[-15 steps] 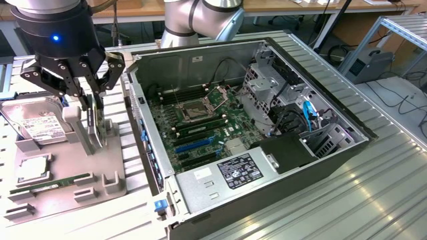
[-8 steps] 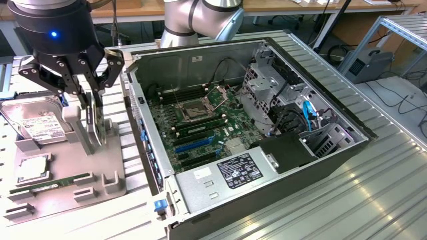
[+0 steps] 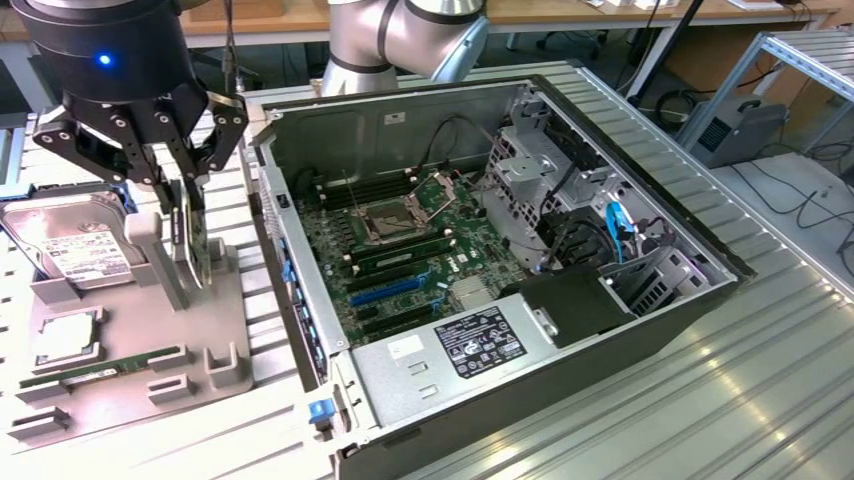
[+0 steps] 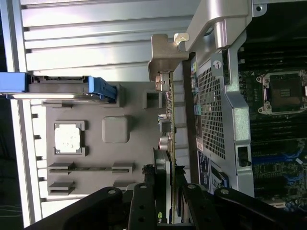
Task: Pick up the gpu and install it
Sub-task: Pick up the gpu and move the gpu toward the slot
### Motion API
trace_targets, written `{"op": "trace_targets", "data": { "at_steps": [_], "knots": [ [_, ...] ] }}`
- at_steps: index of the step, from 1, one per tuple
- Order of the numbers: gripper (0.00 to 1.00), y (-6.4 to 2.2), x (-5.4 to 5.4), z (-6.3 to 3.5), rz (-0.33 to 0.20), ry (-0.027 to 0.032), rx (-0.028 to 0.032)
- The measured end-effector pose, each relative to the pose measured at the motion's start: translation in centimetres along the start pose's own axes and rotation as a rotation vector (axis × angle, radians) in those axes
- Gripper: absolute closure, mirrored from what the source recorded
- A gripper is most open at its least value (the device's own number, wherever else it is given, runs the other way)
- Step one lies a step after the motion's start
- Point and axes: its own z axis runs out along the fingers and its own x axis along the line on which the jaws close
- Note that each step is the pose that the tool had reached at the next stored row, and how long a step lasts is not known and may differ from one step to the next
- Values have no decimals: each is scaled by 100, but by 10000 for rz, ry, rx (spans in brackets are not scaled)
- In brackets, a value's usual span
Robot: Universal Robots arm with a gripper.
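Note:
The gpu (image 3: 195, 250) hangs on edge above the grey holder tray (image 3: 134, 320) at the exterior view's left, beside the open computer case (image 3: 627, 330). My gripper (image 3: 180, 195) reaches down from above with its fingers closed on the card's upper edge. In the wrist view the gpu (image 4: 169, 139) appears edge-on, running between my gripper's (image 4: 167, 203) black fingers (image 4: 144, 201). Its silver bracket (image 4: 165, 55) sits at the far end. The card is lifted clear of the tray (image 4: 129, 110).
The tray holds a silver hard drive (image 3: 74, 245), a CPU (image 3: 64, 340) and a green RAM stick (image 3: 100, 365). Inside the case lie the motherboard (image 3: 400, 250) and its blue slots (image 3: 387, 290). The case's rear wall (image 4: 213, 115) stands close beside the card.

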Motion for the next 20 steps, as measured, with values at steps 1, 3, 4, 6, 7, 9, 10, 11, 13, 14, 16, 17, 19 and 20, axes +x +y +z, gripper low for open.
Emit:
{"op": "trace_targets", "data": {
  "at_steps": [1, 3, 4, 6, 7, 9, 10, 11, 13, 14, 16, 17, 19, 20],
  "knots": [
    [73, 0, 0, -4, 0, 0, -1],
    [73, 1, 0, -14, 0, 0, 0],
    [73, 1, -1, -19, 0, 1, 0],
    [73, 1, -1, -29, 0, 1, 0],
    [73, 2, -1, -40, -1, 0, 0],
    [73, 2, -2, -51, 0, 0, 0],
    [73, 3, -2, -64, 0, 1, 0],
    [73, 3, -2, -73, 0, 1, 0],
    [73, 4, -3, -94, 0, 0, -1],
    [73, 4, -3, -102, 0, 0, -1],
    [73, 5, -3, -115, 0, 0, -1],
    [73, 5, -3, -122, 0, 1, 0],
    [73, 6, -4, -143, 0, 0, 0],
    [73, 6, -4, -148, 0, 0, 0]
  ]
}}
